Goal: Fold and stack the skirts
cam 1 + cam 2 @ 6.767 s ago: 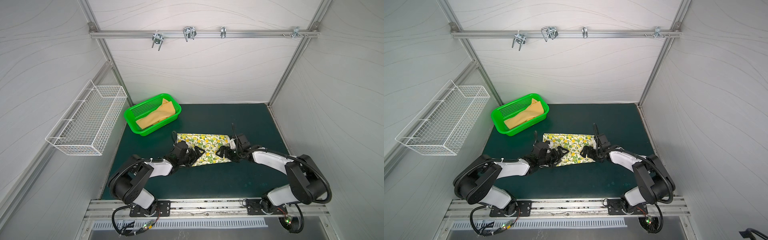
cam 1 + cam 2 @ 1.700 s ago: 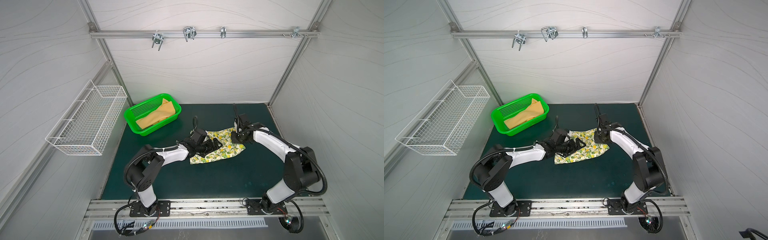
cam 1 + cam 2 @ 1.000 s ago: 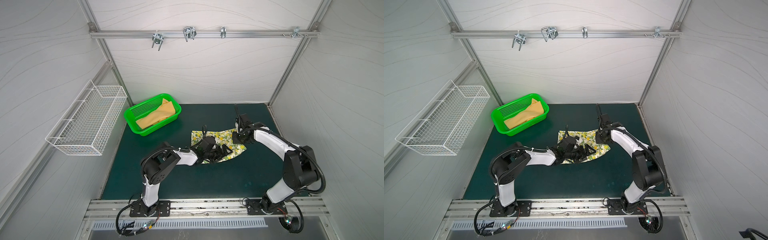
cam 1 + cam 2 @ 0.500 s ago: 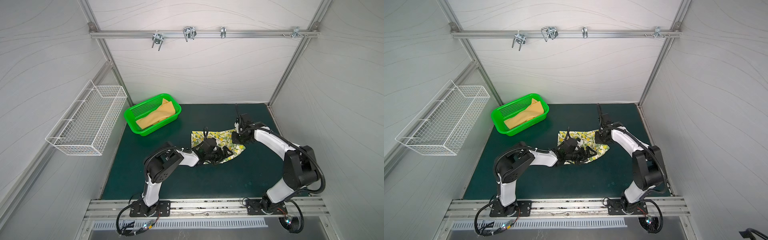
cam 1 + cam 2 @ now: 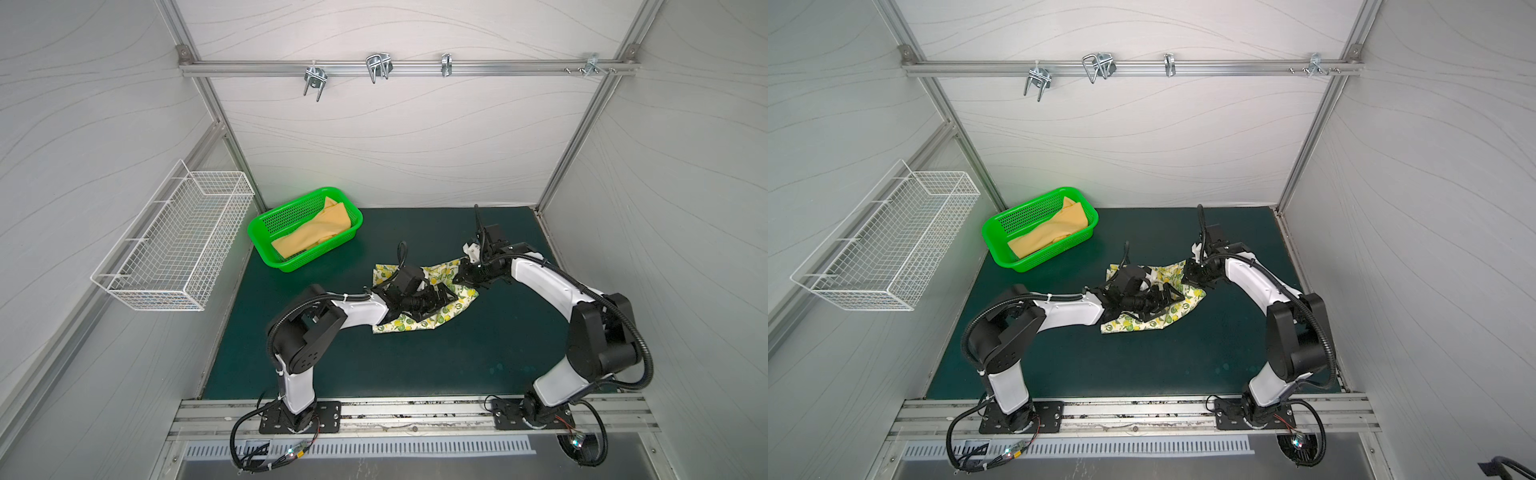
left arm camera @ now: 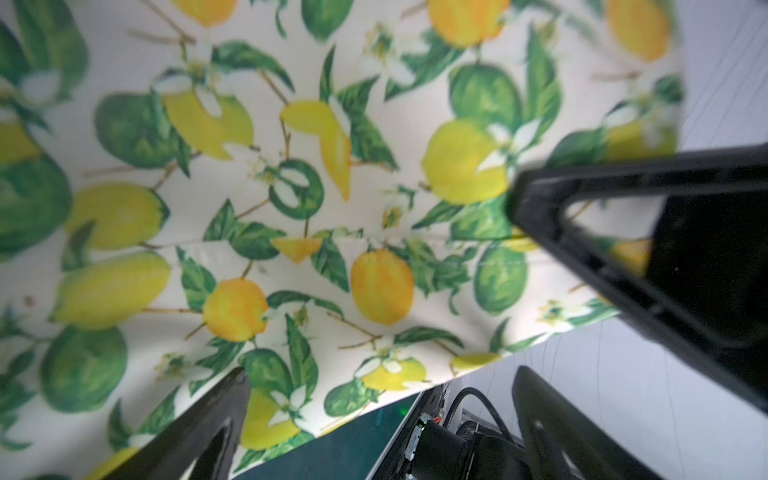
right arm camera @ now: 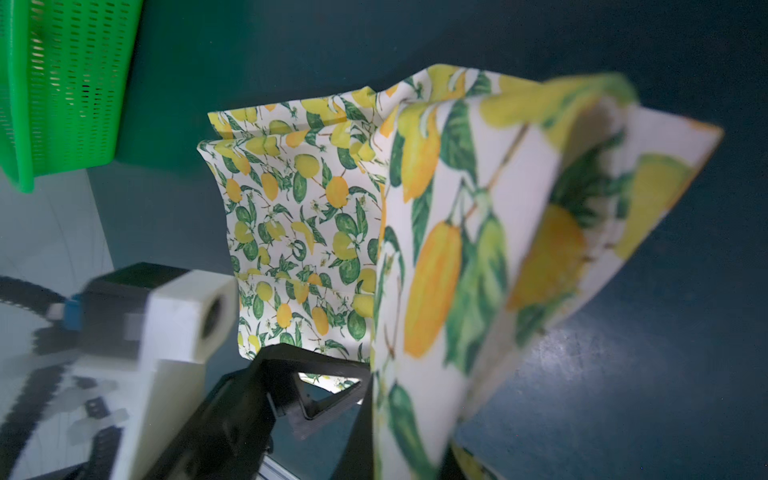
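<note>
You have the lemon-print skirt (image 5: 440, 316) in the middle of both top views, lying on the dark green bench (image 5: 415, 365). The right jaws are pinched shut on its upper right corner and hold that corner up off the bench. In the right wrist view the raised flap hangs close to the camera while the rest of the cloth lies flat. The left jaws are spread wide, low over the skirt's middle, gripping nothing; you cannot tell whether they touch the cloth. The skirt's lower edge and upper left corner lie free. The mustard skirt (image 5: 316, 232) sits in the green basket (image 5: 320, 257) at upper left, well apart. Bare bench runs below the skirt toward the frame's lower edge, and between the basket and the left arm.
</note>
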You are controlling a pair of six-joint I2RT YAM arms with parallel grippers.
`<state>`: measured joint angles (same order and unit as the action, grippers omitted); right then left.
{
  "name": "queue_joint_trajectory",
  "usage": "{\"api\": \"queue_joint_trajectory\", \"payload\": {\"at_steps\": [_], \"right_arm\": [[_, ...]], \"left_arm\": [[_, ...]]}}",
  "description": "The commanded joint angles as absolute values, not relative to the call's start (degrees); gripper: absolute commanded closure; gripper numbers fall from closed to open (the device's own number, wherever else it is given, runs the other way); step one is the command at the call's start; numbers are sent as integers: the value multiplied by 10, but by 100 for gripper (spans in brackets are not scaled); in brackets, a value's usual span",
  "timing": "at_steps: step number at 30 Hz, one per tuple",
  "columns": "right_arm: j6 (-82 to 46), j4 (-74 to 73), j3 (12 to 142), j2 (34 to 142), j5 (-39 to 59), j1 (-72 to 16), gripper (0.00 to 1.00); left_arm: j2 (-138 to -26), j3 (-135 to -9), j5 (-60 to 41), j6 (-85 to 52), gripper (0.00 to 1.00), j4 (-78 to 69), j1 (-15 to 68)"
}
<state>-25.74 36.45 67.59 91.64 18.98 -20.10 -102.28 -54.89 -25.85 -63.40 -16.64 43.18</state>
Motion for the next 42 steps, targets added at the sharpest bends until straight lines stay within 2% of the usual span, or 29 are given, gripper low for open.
{"api": "queue_joint_trajectory", "payload": {"at_steps": [1, 7, 12, 36, 42], "right_arm": [[-262, 367, 690, 913, 202, -195, 91], [-248, 376, 696, 925, 179, -187, 92], [-236, 389, 704, 927, 161, -183, 92], [-199, 446, 742, 912, 95, -181, 91], [-212, 436, 737, 913, 128, -183, 91]], "left_arm": [[-970, -540, -274, -607, 1, -142, 396], [-885, -510, -260, -536, 1, -46, 338], [-860, -490, -235, -489, 1, 3, 318], [-974, -476, -227, -467, 1, -27, 304], [-994, -481, -226, -466, 1, -34, 303]]}}
